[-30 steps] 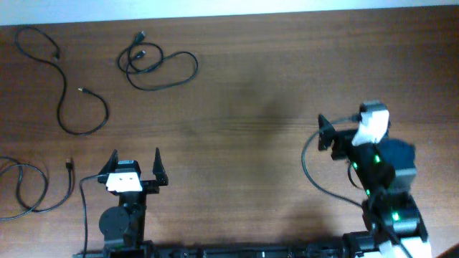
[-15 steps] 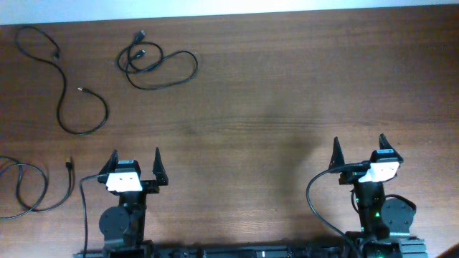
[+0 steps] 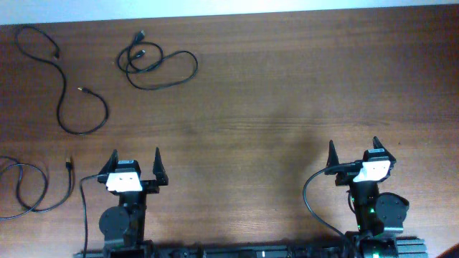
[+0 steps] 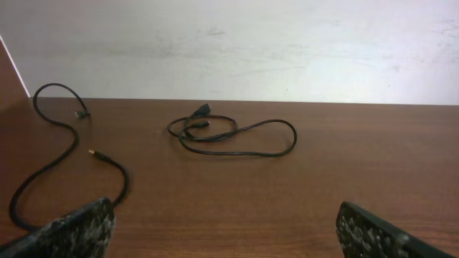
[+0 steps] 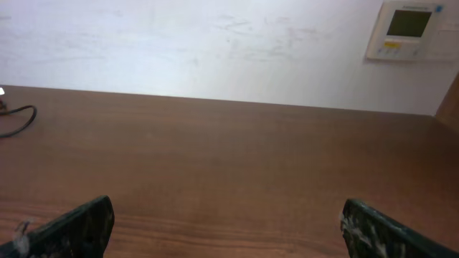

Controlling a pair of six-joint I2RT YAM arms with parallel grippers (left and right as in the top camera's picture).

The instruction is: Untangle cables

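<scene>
Three thin black cables lie apart on the brown table. One looped cable lies at the far centre-left; it also shows in the left wrist view. A long winding cable lies at the far left, and shows in the left wrist view. A third cable lies at the near left edge. My left gripper is open and empty near the front edge. My right gripper is open and empty at the front right.
The wooden table ends at a white wall along the far edge. A wall control panel shows in the right wrist view. A short end of cable shows at that view's left edge.
My right arm has drawn back from the right middle of the table to the front edge and turned to face forward. The left arm and the cables have not moved.
</scene>
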